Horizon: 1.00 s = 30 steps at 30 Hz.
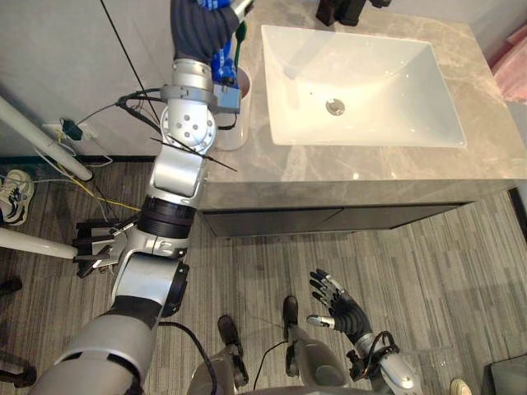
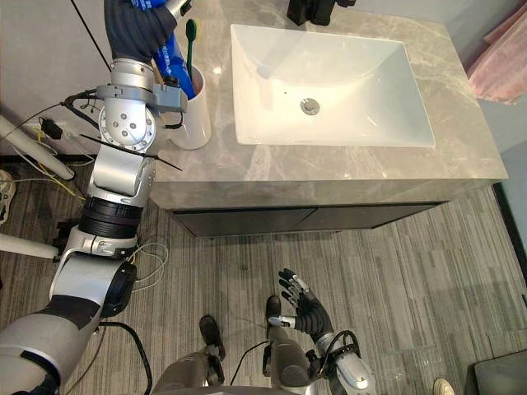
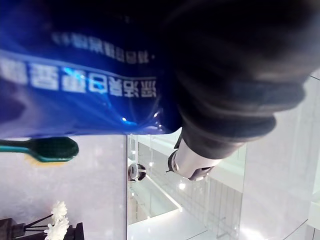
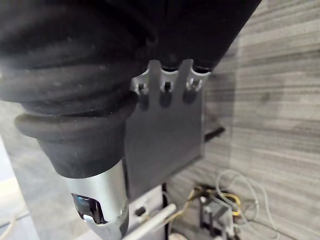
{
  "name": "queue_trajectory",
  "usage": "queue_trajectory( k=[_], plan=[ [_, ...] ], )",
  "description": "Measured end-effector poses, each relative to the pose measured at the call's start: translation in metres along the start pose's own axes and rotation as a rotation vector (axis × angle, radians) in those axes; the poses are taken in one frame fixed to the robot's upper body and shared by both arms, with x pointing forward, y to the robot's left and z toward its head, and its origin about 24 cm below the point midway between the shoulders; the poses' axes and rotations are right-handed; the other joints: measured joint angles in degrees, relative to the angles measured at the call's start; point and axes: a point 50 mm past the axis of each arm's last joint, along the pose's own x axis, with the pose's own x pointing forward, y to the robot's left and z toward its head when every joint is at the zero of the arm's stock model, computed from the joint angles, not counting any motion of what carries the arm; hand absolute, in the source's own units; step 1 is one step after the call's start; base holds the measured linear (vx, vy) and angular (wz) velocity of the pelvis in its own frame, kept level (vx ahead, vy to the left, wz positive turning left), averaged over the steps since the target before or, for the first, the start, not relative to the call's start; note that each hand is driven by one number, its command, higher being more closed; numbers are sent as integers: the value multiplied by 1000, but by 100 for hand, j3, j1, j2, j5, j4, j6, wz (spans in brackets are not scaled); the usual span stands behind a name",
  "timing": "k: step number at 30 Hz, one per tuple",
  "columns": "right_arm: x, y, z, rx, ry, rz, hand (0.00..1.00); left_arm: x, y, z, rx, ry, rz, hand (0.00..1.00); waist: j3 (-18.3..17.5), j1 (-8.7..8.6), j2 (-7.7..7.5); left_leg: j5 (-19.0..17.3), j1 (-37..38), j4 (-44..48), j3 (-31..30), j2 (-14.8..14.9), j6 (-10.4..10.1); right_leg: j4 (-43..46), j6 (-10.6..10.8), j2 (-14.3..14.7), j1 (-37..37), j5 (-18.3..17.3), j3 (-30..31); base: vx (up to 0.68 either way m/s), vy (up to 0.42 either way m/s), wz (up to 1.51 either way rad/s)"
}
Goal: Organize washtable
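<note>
My left hand point(image 1: 202, 25) is raised over the left end of the grey stone counter point(image 1: 329, 173), shut on a blue toothpaste tube point(image 2: 173, 66). The tube's lower end reaches into a white cup point(image 2: 193, 119) that stands left of the basin. A green toothbrush point(image 2: 191, 33) stands upright in the same cup. The left wrist view looks along the blue tube point(image 3: 80, 85), with the toothbrush head point(image 3: 42, 149) beside it. My right hand point(image 1: 342, 309) hangs low in front of the cabinet, over the floor, open with fingers spread.
A white rectangular basin point(image 1: 354, 82) takes up the middle of the counter. A dark object point(image 1: 342, 10) stands behind it at the back edge. White flowers in a dark holder point(image 3: 57, 225) are nearby. A pink towel point(image 1: 515, 66) hangs at the right.
</note>
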Motion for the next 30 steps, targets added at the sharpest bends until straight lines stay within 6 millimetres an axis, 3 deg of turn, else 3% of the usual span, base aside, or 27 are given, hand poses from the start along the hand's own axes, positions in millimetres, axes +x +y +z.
queue_trajectory(
  k=[2, 3, 17, 30],
  plan=[
    [0, -1, 0, -3, 0, -4, 0, 0, 0, 0, 0, 0, 0, 100, 54, 1, 7, -58, -48, 119, 3, 7, 0, 0, 17, -14, -1, 16, 7, -15, 3, -1],
    [0, -1, 0, -5, 1, -7, 0, 0, 1, 0, 3, 0, 0, 0, 83, 5, 17, -97, -87, 199, 15, 11, 10, 0, 26, -14, -10, 29, 21, 0, 0, 0],
    [0, -3, 3, -14, -7, -15, 0, -1, 1, 1, 2, -5, -1, 0, 206, 9, 178, -275, -257, 562, 36, 70, 76, 2, 20, 13, -11, 92, -39, 0, 0, 0],
    [-1, -5, 4, -27, -3, -11, 0, 0, 1, 12, -7, -61, -36, 0, 216, 7, 227, -282, -254, 584, 22, 82, 61, 1, 19, 27, 1, 91, -47, 0, 0, 0]
  ],
)
